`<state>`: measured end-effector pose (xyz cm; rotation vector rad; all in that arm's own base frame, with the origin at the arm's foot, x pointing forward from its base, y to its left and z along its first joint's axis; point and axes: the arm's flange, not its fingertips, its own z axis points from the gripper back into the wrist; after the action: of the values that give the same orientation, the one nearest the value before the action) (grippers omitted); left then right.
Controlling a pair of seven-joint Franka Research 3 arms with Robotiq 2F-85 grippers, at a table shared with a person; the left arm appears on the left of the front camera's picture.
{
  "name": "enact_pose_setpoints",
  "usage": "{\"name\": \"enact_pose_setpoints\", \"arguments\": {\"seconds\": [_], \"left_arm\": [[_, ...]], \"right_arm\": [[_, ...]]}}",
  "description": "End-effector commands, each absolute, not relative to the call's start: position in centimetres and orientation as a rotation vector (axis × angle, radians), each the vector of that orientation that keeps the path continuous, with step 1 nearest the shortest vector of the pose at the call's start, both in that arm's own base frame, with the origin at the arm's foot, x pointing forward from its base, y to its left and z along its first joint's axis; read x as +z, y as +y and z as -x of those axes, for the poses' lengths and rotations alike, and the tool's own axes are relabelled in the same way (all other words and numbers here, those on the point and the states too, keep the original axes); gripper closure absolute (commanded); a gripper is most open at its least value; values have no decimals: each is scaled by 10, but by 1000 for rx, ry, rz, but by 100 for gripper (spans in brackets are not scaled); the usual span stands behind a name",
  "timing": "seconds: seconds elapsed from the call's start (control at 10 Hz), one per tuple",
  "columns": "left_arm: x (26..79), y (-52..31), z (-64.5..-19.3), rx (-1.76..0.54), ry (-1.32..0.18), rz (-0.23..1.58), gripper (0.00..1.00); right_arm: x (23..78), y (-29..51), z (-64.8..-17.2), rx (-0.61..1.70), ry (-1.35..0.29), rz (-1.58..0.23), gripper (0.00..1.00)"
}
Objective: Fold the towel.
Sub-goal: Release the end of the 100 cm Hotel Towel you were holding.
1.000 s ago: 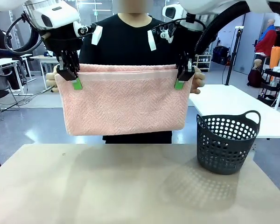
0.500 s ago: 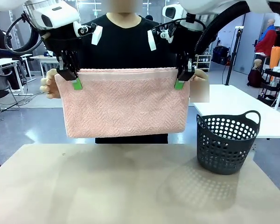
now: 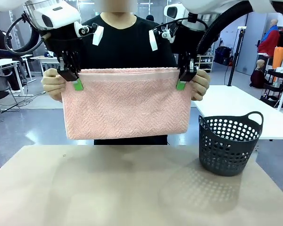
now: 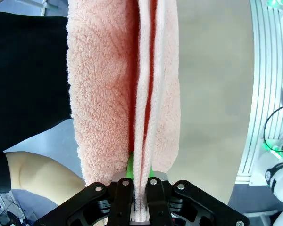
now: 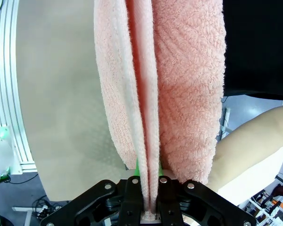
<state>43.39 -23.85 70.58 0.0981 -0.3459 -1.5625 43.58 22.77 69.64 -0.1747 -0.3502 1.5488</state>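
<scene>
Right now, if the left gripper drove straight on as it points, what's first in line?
The left gripper points down, shut on the towel at its top edge, so the hanging towel itself; below that, probably the table, though depth is unclear.

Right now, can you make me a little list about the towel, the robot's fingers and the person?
towel: pale pink, folded over, hanging in the air above the table
left fingers: shut on one top corner of the towel
right fingers: shut on the other top corner
person's hands: one at each top corner, just outside the fingers
basket: dark grey with holes, standing on the table at the robot's right, apart from the towel
</scene>
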Motion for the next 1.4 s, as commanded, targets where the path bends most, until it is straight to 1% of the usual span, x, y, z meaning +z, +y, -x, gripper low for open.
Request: {"name": "enact_pose_setpoints", "arguments": {"seconds": [0.0,0.6,0.7,0.8,0.9,1.0,1.1,1.3], "left_arm": [[707,-237,-434,-1560,-346,-101,100],[707,-237,-434,-1560,-346,-101,100],[706,-239,-434,-1563,-346,-98,55],[707,-237,-430,-1559,-362,-105,57],[710,-236,-429,-1551,-379,-108,18],[712,-235,-427,-1547,-390,-112,21],[715,-236,-424,-1549,-398,-111,0],[733,-234,-412,-1539,-471,-166,0]], "right_arm": [[696,226,-437,1542,-357,177,100],[696,226,-437,1542,-357,177,100],[697,228,-436,1549,-351,175,68],[697,227,-434,1558,-348,179,61],[699,226,-432,1556,-355,182,34],[701,226,-431,1552,-364,184,27],[705,224,-428,1554,-379,172,0],[723,220,-419,1550,-447,188,0]]}}
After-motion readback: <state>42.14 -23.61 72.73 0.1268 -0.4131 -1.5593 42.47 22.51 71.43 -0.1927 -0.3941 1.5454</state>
